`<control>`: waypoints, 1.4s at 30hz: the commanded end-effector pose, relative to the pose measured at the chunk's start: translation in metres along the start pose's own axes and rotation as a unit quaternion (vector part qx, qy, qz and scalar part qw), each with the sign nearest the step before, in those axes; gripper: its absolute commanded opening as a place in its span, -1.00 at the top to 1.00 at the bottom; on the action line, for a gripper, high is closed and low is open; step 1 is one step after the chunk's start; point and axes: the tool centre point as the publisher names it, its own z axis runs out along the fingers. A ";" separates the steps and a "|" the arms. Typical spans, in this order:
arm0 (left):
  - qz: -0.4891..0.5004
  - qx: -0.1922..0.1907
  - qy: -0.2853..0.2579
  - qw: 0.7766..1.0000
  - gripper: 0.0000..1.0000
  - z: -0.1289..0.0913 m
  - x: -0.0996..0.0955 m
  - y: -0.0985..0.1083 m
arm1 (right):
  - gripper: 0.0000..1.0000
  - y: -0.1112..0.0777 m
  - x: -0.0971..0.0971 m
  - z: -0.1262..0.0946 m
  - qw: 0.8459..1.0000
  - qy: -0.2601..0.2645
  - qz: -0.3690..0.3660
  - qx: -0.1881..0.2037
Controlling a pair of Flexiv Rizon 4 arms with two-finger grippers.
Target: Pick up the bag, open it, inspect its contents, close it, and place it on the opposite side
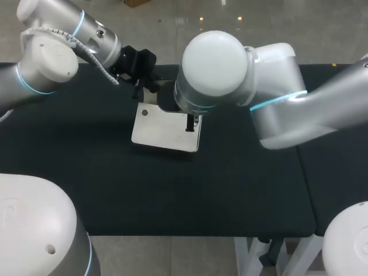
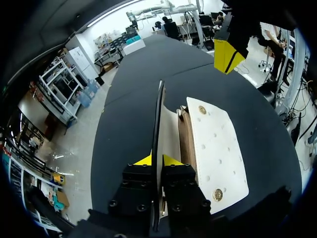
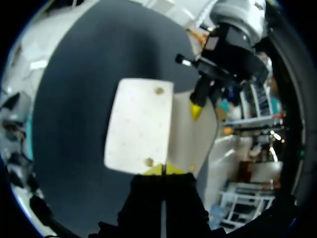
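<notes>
Bag on table, long axis running from my left gripper toward my right gripper. Both pinch its opposite edges, fingers nearly closed, each arm equally near.

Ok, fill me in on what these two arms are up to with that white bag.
Both arms are working on the cream bag, which sits mid-way across the black table. The left gripper is closed on a thin panel of the bag that stands upright between its fingers. The right gripper pinches an edge on the other side. Brown inner folds show beside the upright panel, so the bag looks partly opened. Its contents are not visible.
</notes>
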 end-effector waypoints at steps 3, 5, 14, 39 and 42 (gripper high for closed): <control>-0.017 0.001 0.004 1.000 1.00 -0.016 -0.010 -0.006 | 1.00 0.003 -0.019 0.018 1.000 0.016 -0.006 0.004; -0.019 0.002 0.005 1.000 1.00 -0.019 -0.011 -0.008 | 1.00 0.004 -0.023 0.024 1.000 0.016 -0.009 0.005; -0.018 0.011 0.005 1.000 1.00 -0.027 -0.010 -0.018 | 1.00 0.009 -0.037 0.052 1.000 0.015 -0.014 0.010; -0.040 0.030 -0.011 0.999 1.00 -0.032 -0.002 -0.017 | 1.00 0.005 -0.024 0.082 0.999 0.031 0.017 0.033; -0.048 0.026 -0.016 0.998 1.00 -0.032 -0.003 -0.016 | 1.00 0.005 -0.017 0.079 0.999 0.034 0.018 0.032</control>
